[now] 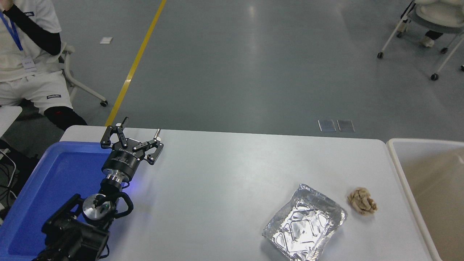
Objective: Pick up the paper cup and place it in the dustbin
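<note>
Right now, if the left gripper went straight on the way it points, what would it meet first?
The left gripper points away toward the far edge of the table. Nothing lies in its path; beyond is bare floor, though height is hard to judge.

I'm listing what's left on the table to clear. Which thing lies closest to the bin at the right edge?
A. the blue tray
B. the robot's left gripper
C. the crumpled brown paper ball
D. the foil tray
C: the crumpled brown paper ball lies between the foil tray and the bin, while the blue tray and left gripper are far left.
</note>
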Controlling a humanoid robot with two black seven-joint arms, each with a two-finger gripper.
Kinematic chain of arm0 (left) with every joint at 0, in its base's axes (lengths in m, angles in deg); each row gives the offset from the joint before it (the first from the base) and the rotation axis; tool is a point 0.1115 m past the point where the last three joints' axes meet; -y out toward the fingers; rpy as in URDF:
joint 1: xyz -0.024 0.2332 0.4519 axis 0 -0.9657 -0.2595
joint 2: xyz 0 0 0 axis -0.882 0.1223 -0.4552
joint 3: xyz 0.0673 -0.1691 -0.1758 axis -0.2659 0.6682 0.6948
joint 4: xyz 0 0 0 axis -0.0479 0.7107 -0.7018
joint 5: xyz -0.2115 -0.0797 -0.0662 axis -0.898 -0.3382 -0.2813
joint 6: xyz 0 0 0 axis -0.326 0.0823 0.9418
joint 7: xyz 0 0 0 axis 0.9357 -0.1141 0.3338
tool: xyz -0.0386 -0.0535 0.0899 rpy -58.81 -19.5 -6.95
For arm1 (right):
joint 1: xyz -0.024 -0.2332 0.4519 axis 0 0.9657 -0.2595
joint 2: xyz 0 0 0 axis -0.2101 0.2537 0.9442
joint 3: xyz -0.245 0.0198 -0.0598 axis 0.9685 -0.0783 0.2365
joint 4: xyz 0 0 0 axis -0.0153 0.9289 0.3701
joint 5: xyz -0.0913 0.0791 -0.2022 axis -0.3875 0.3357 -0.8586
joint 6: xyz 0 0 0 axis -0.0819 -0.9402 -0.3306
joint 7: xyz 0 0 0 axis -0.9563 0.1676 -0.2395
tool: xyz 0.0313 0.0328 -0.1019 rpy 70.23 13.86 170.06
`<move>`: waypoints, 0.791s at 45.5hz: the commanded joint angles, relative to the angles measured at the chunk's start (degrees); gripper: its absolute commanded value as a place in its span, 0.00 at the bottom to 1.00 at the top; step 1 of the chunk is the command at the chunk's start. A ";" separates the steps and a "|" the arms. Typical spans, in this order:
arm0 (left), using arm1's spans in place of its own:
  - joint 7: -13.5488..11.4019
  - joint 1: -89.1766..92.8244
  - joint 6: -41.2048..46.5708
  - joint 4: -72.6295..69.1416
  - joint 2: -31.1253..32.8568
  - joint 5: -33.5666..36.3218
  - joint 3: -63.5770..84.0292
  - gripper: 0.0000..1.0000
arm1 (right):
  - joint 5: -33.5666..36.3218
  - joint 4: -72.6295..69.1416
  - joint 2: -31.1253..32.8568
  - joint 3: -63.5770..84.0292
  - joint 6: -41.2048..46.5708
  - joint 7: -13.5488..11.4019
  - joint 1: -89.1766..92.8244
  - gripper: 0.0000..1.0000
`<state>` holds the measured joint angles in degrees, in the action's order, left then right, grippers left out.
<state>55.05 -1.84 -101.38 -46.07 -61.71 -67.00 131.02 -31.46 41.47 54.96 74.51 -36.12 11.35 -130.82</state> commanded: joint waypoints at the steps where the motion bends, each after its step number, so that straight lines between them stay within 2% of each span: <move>1: 0.02 0.00 0.00 -0.01 -0.01 0.01 0.00 0.99 | -0.25 -15.57 8.38 11.35 0.58 0.03 -21.48 0.99; 8: 0.02 0.00 0.00 -0.01 -0.01 0.01 0.00 0.99 | -0.34 -17.94 6.97 16.54 1.46 0.03 -31.06 1.00; 17: 0.02 0.00 0.00 -0.01 -0.01 0.01 0.00 0.99 | -2.80 -27.69 4.42 19.88 3.74 0.03 -40.38 1.00; 28: 0.02 0.00 0.00 -0.01 -0.01 0.01 0.00 0.99 | -3.85 -32.45 0.73 20.41 12.17 -0.06 -45.93 1.00; 36: 0.02 0.00 0.00 -0.01 -0.01 0.01 0.00 0.99 | -4.82 -35.07 -1.12 20.58 21.92 -0.94 -47.86 1.00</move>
<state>55.07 -1.84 -101.38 -46.08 -61.72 -66.99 131.02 -34.90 11.29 56.42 94.03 -24.57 11.24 -173.97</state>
